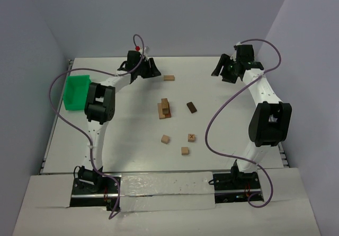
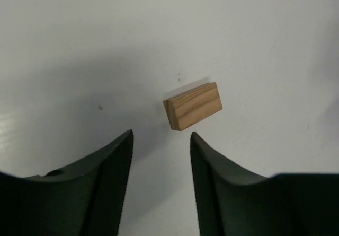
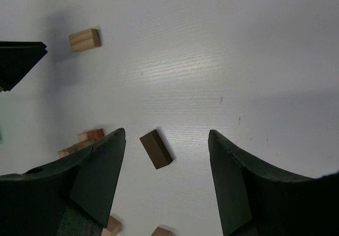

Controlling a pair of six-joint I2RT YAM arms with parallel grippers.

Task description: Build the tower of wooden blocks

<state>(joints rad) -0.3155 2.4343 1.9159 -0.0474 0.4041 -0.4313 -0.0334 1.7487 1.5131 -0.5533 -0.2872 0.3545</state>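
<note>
- Tower (image 1: 165, 108) stands in the middle of the bench (image 1: 132, 151), a few blocks tall.
- Tan bar (image 2: 193, 106) lies flat just beyond the left end effector (image 2: 160, 135), jaws parted, nothing held.
- Right end effector (image 3: 167, 132) hangs wide open, empty, well apart from the dark brown block (image 3: 156, 149).

The left arm (image 1: 99, 104) and right arm (image 1: 270, 122) both reach to the tabletop's (image 1: 228, 140) far edge, jaws parted, gripping nothing.
</note>
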